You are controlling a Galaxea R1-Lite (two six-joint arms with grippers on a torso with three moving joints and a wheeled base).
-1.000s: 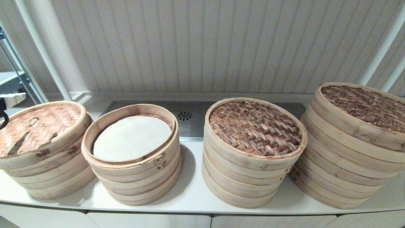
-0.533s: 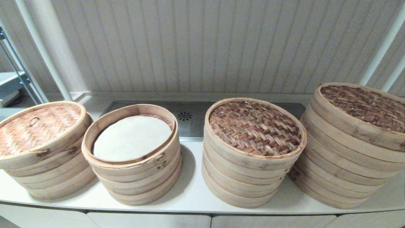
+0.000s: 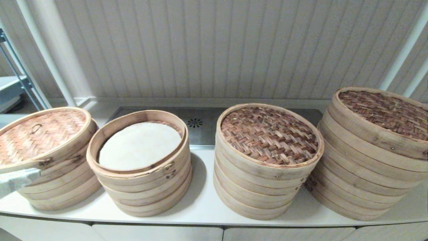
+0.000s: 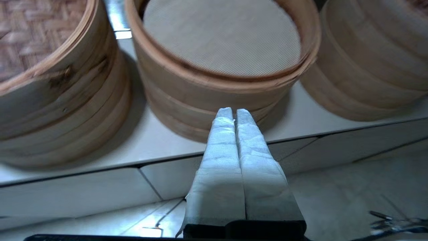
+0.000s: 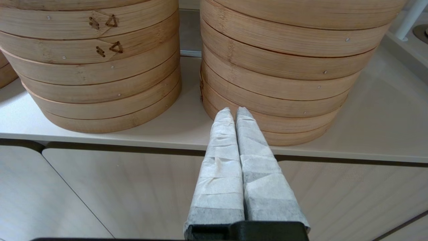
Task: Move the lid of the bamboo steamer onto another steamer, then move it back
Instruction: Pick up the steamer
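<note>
No readable writing or brand that we can find; the only marks are small burnt triangle-and-dash stamps (image 5: 106, 21) on the side bands of one dark-lidded stack, seen from the right wrist view.

We see four bamboo steamer stacks in a row along the white worktop (image 3: 204, 201). The bamboo steamer lid (image 3: 36, 134), light woven top with a small loop handle, sits on the stack at the worktop's left end (image 3: 57, 180). It is round, so no long axis; it lies woven face up, seated a little crooked on its stack. Next along is the open steamer (image 3: 140, 160), no lid, with a white liner (image 3: 140, 144) inside. The two stacks towards the right end carry dark woven lids (image 3: 269, 135) (the far-right one is taller).

Left pincer (image 4: 234, 112): closed, wrapped fingers pressed together, gripping nothing, hanging off the worktop's front edge in front of the left-end stack. In the head view only its wrapped tip (image 3: 16, 179) shows, at the front of the left-end stack. Right pincer (image 5: 234, 112): also closed and empty, parked below the front edge in front of the two dark-lidded stacks.

Surface is smooth white with pale cabinet fronts (image 5: 110, 190) beneath. A steel panel with a small drain (image 3: 195, 123) lies at the back edge. Behind it is a ribbed pale wall (image 3: 214, 50), with a metal rack (image 3: 16, 83) beyond the left end.
</note>
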